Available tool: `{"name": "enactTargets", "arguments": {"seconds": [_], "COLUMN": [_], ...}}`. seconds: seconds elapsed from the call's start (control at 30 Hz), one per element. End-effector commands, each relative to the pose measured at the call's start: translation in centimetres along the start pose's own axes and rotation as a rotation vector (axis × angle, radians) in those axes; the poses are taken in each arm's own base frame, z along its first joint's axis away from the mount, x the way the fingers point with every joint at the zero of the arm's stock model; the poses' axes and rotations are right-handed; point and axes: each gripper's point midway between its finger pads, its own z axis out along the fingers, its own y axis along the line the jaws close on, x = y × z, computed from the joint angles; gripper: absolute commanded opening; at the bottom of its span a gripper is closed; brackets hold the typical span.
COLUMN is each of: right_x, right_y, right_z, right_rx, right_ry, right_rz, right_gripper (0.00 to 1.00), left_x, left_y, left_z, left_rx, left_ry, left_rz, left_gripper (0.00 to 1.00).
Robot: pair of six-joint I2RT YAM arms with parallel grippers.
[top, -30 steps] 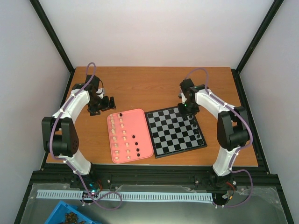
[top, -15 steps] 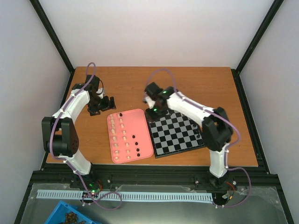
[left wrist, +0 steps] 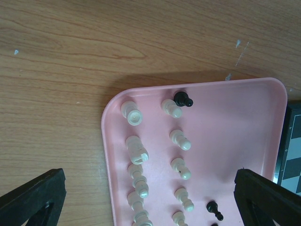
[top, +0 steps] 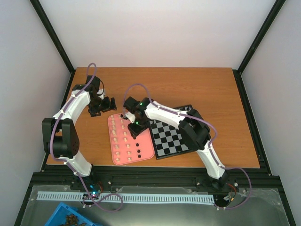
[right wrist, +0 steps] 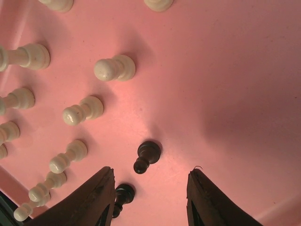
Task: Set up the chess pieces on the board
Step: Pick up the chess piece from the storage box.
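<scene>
Right wrist view: right gripper (right wrist: 150,175), jaws apart and empty, above the pink tray (right wrist: 225,70), where a black pawn (right wrist: 146,154) sits just ahead of it; a centred descent, clear of the neighbouring black piece (right wrist: 123,192), should give a clean grasp.

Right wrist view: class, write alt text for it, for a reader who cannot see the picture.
The right gripper hangs open over a pink tray, with a small black pawn just ahead of the gap between its dark fingers. A second black piece sits close beside one finger, and cream pieces line the left side of the picture.
</scene>
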Motion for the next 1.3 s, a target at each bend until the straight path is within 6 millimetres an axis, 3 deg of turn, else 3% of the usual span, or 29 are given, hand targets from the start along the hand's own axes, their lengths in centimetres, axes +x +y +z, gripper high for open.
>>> {"name": "enactTargets", "arguments": {"seconds": [0.0,0.23,0.47,0.9,1.07,1.27], "right_x": [0.3,0.8,0.8,0.9,0.4,-0.5], "right_y": [0.7,0.9,0.8,0.2,-0.4,-2.2], "right_z": [1.0,2.6,2.9,2.8,1.5,-2.7], "right_rx": [-0.030,-0.042,-0.025,0.008,0.050,0.083], "right_ry": [0.035,0.083,0.091,0.094,0.061,-0.021], "right_rz": [-0.021,-0.026,-0.025,-0.012,-0.006,0.056], "right_gripper": [0.43,0.41,0.35,0.03,0.03,0.03], "left_x": [-0.5,-0.6,-0.5,-0.4,-0.4,-0.4], "left_y": [-0.9,-0.9,-0.9,-0.8,-0.8,-0.8], "left_z": [-1.1,-1.2,-1.0,-1.0,-1.0,-1.0], "left_rx": [0.025,0.025,0.026,0.025,0.025,0.026], "left_ry": [-0.030,-0.034,-0.031,-0.031,-0.032,-0.033], "left_rz": [0.010,0.012,0.011,0.010,0.011,0.011], "left_gripper": [1.00,1.00,1.00,1.00,1.00,1.00]}}
